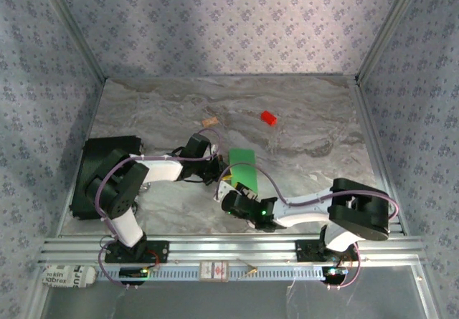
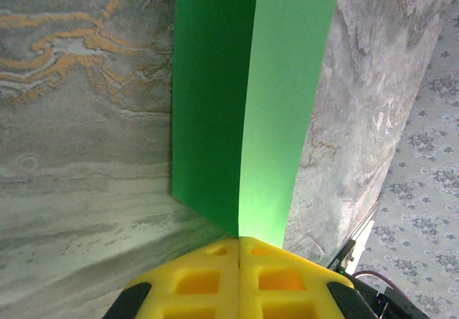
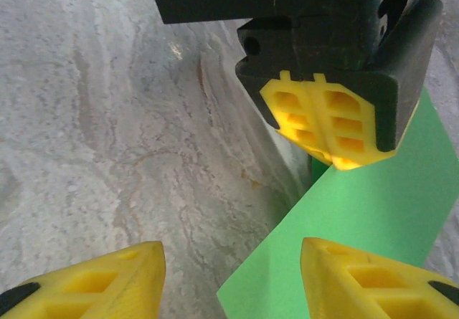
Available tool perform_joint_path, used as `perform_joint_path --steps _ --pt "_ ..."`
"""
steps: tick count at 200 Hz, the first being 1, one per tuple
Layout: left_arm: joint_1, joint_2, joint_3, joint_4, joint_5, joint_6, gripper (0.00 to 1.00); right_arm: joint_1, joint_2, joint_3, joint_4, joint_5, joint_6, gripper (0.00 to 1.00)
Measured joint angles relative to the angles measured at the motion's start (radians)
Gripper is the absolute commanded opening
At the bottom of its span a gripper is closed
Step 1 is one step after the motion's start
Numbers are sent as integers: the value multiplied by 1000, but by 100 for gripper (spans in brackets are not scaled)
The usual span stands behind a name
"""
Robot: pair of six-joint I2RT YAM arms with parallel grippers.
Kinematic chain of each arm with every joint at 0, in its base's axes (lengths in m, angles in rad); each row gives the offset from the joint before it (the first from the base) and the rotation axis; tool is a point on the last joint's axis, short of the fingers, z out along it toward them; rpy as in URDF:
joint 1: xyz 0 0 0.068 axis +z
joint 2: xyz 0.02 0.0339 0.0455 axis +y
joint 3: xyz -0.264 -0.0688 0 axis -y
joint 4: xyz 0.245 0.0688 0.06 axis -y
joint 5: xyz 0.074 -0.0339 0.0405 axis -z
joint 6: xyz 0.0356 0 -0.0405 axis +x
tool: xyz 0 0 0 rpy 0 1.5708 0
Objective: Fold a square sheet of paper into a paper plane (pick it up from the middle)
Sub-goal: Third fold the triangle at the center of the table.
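Note:
The square sheet of paper [image 1: 242, 161] is bright green and bent along a centre crease into a shallow V; it lies mid-table. In the left wrist view the paper [image 2: 280, 82] stretches away from my left gripper [image 2: 238, 241], whose yellow fingers are shut on the near end of the crease. My left gripper [image 1: 218, 170] sits at the sheet's left side. My right gripper [image 3: 229, 279] is open, its right finger [image 3: 373, 276] over the paper [image 3: 358, 211] and its left finger over bare table. The left gripper [image 3: 326, 129] shows ahead of it, pinching the sheet.
A small red block [image 1: 268, 117] and a tiny tan cork-like piece [image 1: 210, 122] lie further back on the marble table [image 1: 315, 140]. A black box [image 1: 90, 175] stands at the left edge. Patterned walls enclose the table on three sides.

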Motion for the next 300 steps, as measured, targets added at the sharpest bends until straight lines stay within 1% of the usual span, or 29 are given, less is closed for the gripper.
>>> perform_joint_path --steps 49,94,165,206,223,229,247,268,281,300 --pt "0 0 0 0 0 0 0 21 32 11 -25 61 2 47" --pt "0 0 0 0 0 0 0 23 31 7 -30 92 19 33" --pt "0 0 0 0 0 0 0 16 24 7 -53 100 62 19" --pt "0 0 0 0 0 0 1 2 8 8 -79 99 81 8" --pt "0 0 0 0 0 0 5 -3 8 8 -84 97 86 5" --pt "0 0 0 0 0 0 10 -4 8 8 -85 95 89 4" --pt "0 -5 0 -5 -2 5 30 -7 6 8 -88 87 96 3" --pt "3 -39 0 -53 -18 10 42 -32 -14 8 -102 34 119 3" --pt "5 -77 2 -98 -37 29 46 -63 -43 8 -109 -18 134 3" --pt "11 -131 21 -172 -71 57 48 -113 -94 5 -104 -103 155 3"
